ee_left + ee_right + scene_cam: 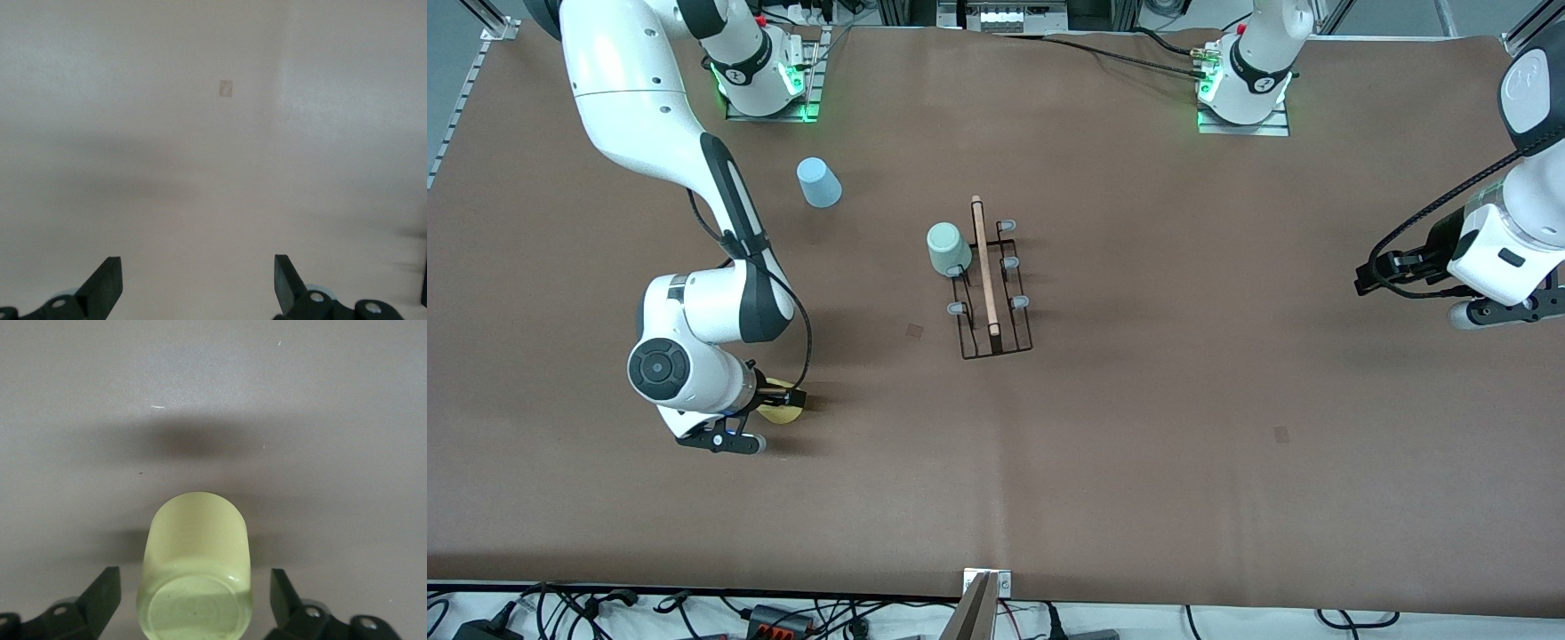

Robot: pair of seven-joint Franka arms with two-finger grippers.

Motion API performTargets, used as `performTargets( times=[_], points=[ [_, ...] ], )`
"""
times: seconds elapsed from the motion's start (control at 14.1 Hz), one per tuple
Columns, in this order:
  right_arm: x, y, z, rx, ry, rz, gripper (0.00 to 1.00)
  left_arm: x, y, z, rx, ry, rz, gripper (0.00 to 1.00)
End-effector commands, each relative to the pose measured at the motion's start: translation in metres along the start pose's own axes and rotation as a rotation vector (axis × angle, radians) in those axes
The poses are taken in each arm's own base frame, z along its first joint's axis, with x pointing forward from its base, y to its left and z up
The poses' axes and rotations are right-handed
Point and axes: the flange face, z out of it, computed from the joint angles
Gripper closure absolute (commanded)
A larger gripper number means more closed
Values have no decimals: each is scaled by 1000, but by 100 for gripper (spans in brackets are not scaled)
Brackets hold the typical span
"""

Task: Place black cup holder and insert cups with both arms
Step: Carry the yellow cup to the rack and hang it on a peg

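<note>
The black cup holder [993, 283] stands mid-table, its wooden rod handle on top. A pale green cup [947, 249] sits upside down on one of its pegs, on the side toward the right arm's end. A light blue cup [818, 182] stands upside down on the table, farther from the front camera. My right gripper [781, 402] [193, 581] is low at the yellow cup [783, 413] [195, 570]. It is open, with a finger on each side of the cup and a gap at both. The cup's base faces the wrist camera. My left gripper [1374, 276] [197, 263] waits open over bare table.
The brown mat [1183, 427] covers the table. Both arm bases [769, 80] [1245, 89] stand at the edge farthest from the front camera. Cables [783, 618] lie along the nearest edge. A small pale patch [225, 87] marks the mat under the left gripper.
</note>
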Motion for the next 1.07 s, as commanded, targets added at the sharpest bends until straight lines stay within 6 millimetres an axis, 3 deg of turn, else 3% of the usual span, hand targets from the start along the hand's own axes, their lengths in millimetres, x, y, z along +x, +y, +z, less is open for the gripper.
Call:
performTargets(
  times=[0.0,0.07,0.14,0.28,0.36,0.43,0.5,0.64,1.0],
  points=[
    [5,-2,-5,10,5,-26,60,-7,-3,-7,12,8,-6,0],
    [6,-2,-15,13,20,-29,69,-6,-4,-7,12,8,-8,0],
    [11,-8,-38,26,48,-34,75,-7,-3,-8,12,12,-6,0],
    [12,-30,-83,36,51,-65,76,-6,-3,-8,11,17,-6,0],
    [1,-62,-118,44,48,-113,76,-6,-3,-9,10,18,-6,0],
    [-10,-83,-140,48,35,-139,76,-6,-3,-10,10,20,-5,0],
    [-25,-109,-146,64,1,-175,76,-6,-3,-9,10,18,-5,0],
    [-48,-140,-169,156,-21,-198,76,-6,-4,-9,10,18,-8,0],
    [-113,-224,-178,154,-79,-216,76,-6,-3,-10,10,20,-5,0]
  ],
)
